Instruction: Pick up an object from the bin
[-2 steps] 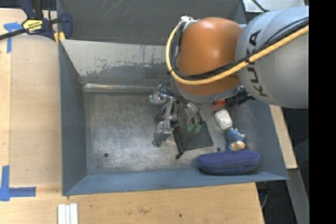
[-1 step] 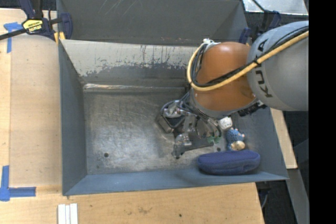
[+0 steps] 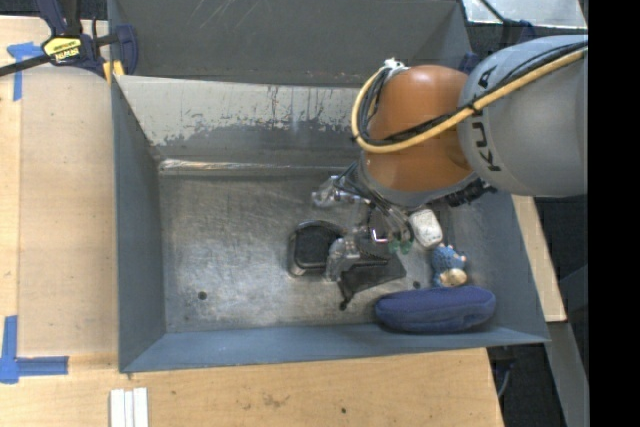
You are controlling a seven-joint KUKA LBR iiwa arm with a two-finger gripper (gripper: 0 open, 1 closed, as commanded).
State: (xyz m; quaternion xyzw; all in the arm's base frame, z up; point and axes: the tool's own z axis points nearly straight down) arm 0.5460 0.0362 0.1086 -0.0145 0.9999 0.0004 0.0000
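My gripper [image 3: 362, 235] hangs low in the right half of the bin, under the arm's orange cover. Just left of it, touching or nearly so, lies a black rounded pad-like thing [image 3: 311, 247] on the bin floor. Directly below the gripper sits a black angular piece [image 3: 372, 276]. Whether anything is held is hidden by the gripper's body.
A dark blue oblong pouch [image 3: 436, 309] rests against the front wall at the right. A small blue and yellow figure [image 3: 450, 265] and a white block [image 3: 425, 227] lie by the right wall. Bare floor stretches across the left half of the bin.
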